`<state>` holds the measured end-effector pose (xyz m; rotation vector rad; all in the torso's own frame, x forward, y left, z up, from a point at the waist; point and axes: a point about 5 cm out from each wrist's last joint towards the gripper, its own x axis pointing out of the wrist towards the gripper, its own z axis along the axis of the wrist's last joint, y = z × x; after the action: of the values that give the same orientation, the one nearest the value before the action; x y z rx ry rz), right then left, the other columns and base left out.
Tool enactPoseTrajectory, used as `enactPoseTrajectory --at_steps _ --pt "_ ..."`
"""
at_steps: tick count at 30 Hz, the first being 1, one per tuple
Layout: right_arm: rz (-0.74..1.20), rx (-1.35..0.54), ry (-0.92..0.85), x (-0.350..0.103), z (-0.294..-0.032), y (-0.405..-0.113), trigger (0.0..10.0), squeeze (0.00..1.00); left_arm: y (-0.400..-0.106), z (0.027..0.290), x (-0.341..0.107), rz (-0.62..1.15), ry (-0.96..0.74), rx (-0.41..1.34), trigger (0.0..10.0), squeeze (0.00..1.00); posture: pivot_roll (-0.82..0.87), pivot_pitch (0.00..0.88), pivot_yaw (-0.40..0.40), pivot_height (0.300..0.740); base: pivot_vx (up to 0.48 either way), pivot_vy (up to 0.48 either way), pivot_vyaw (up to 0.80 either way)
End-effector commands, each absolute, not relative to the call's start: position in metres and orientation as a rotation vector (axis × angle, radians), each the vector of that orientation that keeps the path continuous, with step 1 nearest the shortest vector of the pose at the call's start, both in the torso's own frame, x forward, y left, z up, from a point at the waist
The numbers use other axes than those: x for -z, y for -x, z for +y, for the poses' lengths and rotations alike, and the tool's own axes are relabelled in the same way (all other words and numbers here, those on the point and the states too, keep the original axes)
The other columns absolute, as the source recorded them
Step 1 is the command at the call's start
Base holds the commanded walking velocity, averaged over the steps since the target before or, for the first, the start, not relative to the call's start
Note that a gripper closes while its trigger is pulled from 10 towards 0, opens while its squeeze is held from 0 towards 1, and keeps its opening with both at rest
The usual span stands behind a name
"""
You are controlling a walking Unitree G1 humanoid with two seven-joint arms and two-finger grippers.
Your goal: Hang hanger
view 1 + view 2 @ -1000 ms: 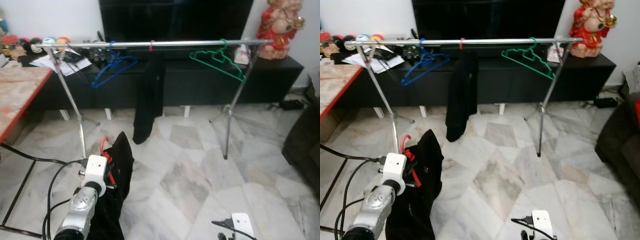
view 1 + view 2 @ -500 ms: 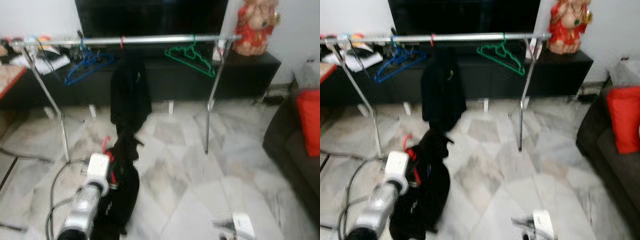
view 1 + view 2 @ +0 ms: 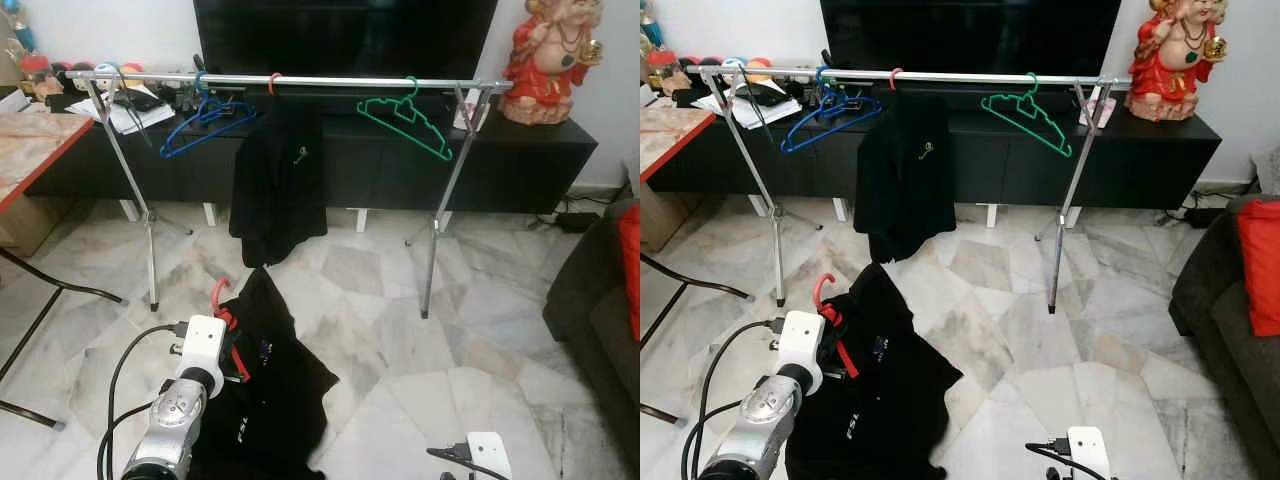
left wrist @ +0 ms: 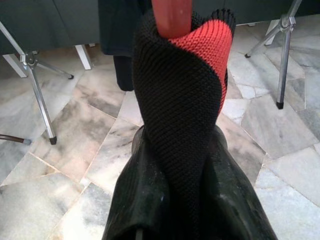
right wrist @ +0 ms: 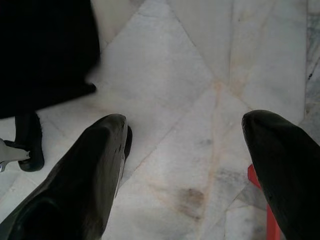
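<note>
Readable text in both head views: small white marks on the black garment (image 3: 265, 395) that hangs from the red hanger (image 3: 222, 310), on the cloth below the hanger's hook; they read "FSL". Papers (image 3: 125, 112) behind the left end of the clothes rail (image 3: 300, 80) show no legible print.
</note>
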<state>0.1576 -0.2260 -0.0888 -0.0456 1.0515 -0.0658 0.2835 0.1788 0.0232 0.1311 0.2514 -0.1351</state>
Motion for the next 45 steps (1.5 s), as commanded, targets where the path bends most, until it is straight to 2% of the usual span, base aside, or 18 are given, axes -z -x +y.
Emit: enactPoseTrajectory --at_steps 1,21,27,45 --pt "1.046 0.065 0.054 0.0875 -0.2274 -0.1601 10.0 0.0 -0.2928 0.1783 -0.0381 0.188 -0.125 0.135 10.0 0.0 0.03 0.0 -0.039 0.74 0.296 0.0 0.0" --pt "1.037 0.076 0.033 0.087 -0.2271 -0.1613 10.0 0.0 -0.2915 0.176 -0.0373 0.189 -0.127 0.153 10.0 0.0 0.01 0.0 -0.04 0.74 0.383 0.0 0.0" --pt "1.048 0.068 0.039 0.0871 -0.228 -0.1609 10.0 0.0 -0.2918 0.1731 -0.0374 0.187 -0.121 0.156 10.0 0.0 0.0 0.0 -0.046 0.74 0.412 0.0 -0.73" --pt "1.039 0.064 0.047 0.0855 -0.2302 -0.1632 10.0 0.0 -0.293 0.1709 -0.0376 0.188 -0.117 0.138 10.0 0.0 -0.01 0.0 -0.056 0.74 0.414 0.0 0.0"
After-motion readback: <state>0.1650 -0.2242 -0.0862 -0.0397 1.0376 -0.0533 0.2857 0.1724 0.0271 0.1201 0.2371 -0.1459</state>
